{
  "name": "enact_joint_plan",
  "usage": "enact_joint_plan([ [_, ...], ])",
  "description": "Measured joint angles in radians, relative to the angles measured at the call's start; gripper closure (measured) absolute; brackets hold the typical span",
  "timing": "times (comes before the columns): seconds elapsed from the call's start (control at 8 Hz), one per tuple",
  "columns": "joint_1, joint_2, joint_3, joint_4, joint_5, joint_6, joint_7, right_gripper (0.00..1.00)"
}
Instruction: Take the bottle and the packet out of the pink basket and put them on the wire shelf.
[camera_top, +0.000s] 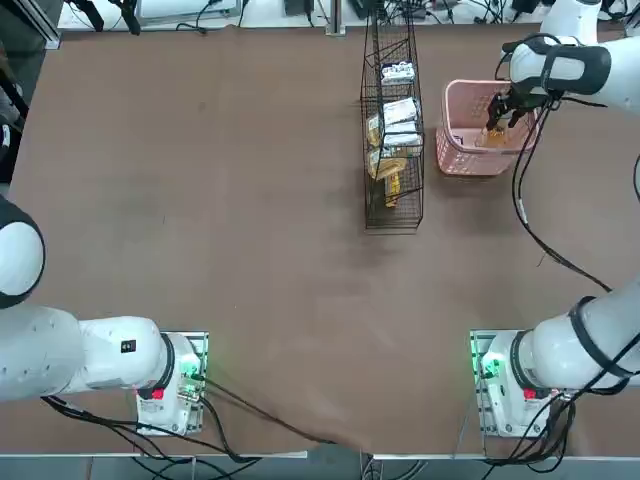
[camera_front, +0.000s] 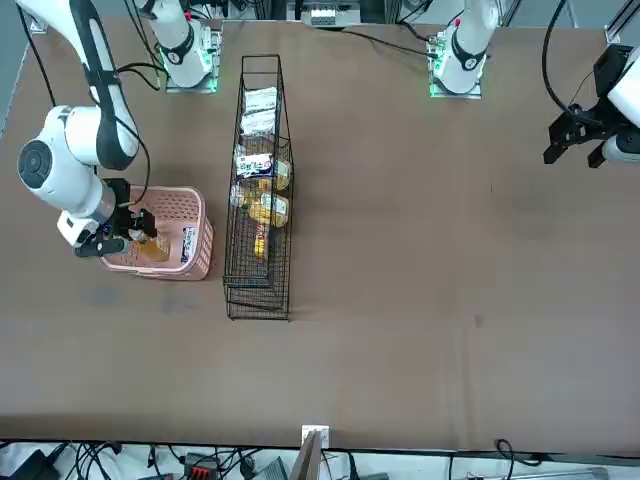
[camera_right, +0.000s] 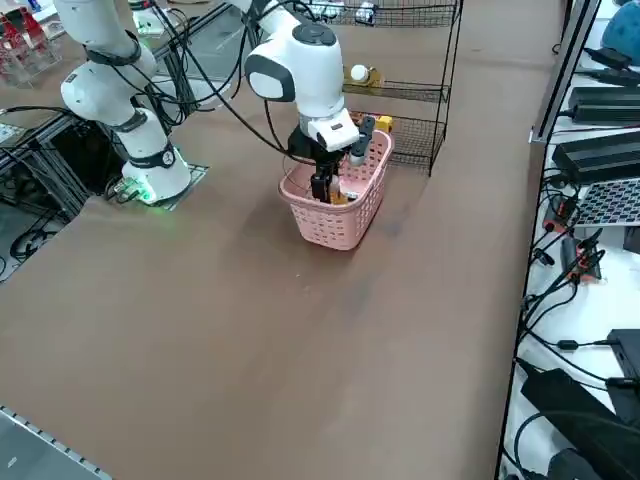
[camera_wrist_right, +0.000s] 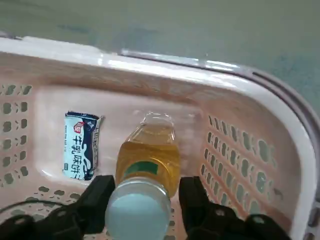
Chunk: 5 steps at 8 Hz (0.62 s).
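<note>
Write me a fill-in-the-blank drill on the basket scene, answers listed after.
1. The bottle lies inside the pink ____.
2. The bottle's cap is ____ in colour.
3. The right claw has one finger on each side of the bottle's ____.
4. The white packet lies in the basket ____ the bottle.

Missing words: basket; white; cap; beside

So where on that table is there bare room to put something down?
Most of the table is bare: the wide stretch from the wire shelf to the parked arm's side, and the middle strip between shelf and arm bases. It is crowded only at the pink basket, where the right gripper straddles the bottle beside the packet, and on the shelf's stocked tiers.
</note>
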<state>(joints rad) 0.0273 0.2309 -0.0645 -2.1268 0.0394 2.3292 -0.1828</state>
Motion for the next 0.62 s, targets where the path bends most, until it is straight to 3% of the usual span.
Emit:
enact_joint_plan([
  [0.38,0.000,0.000,0.000,0.001,0.001,0.000,0.001,0.45],
  [0.62,0.000,-0.001,0.000,0.002,0.001,0.000,0.001,0.45],
])
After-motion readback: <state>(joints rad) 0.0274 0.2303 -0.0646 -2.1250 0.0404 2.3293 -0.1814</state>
